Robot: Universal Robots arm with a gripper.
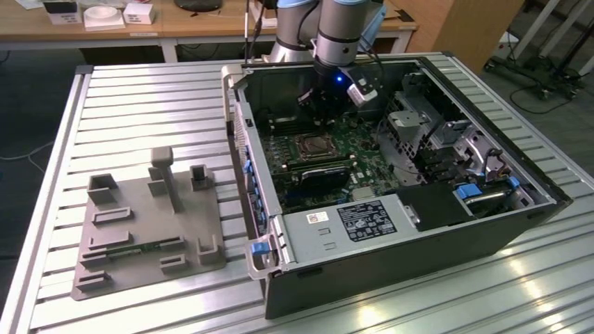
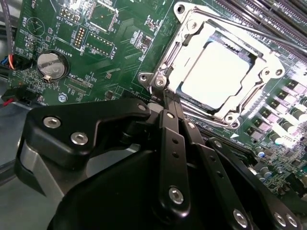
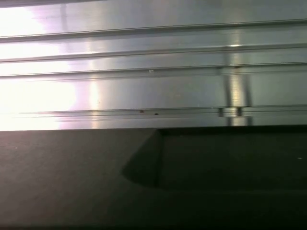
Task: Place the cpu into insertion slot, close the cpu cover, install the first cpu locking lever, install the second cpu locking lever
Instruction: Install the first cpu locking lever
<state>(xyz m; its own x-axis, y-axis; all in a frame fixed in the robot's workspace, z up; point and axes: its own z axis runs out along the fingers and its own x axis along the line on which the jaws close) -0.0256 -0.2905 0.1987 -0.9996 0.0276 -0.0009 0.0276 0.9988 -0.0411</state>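
The cpu (image 2: 216, 72), a flat square chip with a silvery top, lies in the insertion slot (image 1: 314, 146) on the green motherboard. The cpu cover (image 2: 192, 29), a thin silvery frame, lies flat over it, and the chip shows through the cut-out. My gripper (image 2: 160, 96) has its black fingers (image 2: 170, 139) pressed together, with the tips right at the socket's corner by a screw post (image 2: 159, 82). In the exterior view the gripper (image 1: 320, 111) hangs inside the open computer case (image 1: 390, 264), just behind the socket.
A coin battery (image 2: 50, 64) and long black memory slots (image 2: 268, 9) flank the socket. The case holds a power supply (image 1: 357, 223) and a drive cage (image 1: 418, 125). A grey fixture plate (image 1: 149, 223) lies on the ribbed aluminium table (image 3: 144, 86).
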